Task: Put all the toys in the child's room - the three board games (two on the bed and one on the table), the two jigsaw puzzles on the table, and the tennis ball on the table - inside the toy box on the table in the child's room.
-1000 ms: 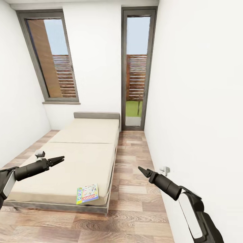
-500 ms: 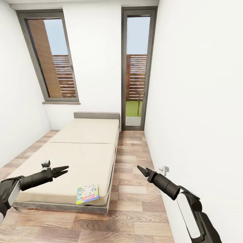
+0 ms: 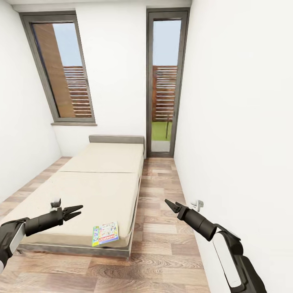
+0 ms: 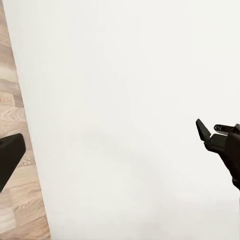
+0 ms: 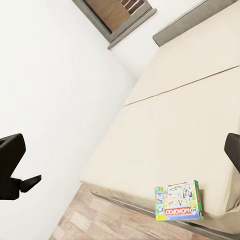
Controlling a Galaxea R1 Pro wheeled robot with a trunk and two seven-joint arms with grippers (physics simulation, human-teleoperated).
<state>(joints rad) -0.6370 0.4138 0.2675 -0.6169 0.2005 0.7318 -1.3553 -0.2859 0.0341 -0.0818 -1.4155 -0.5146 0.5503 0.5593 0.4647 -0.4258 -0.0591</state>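
Green-white board game [image 3: 105, 233], beige bed [image 3: 97, 179]

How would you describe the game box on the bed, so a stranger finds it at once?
Find the low beige bed under the slanted window. At its foot, near the corner on the door side, lies a flat green-and-white Monopoly box. It is the one colourful thing on the plain mattress.

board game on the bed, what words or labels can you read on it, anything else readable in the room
"MONOPOLY": on the red band along one edge of the board game lying flat near the foot corner of the bed.
The smaller print and pictures on the cover are too small to read.
No other text in the room is legible.
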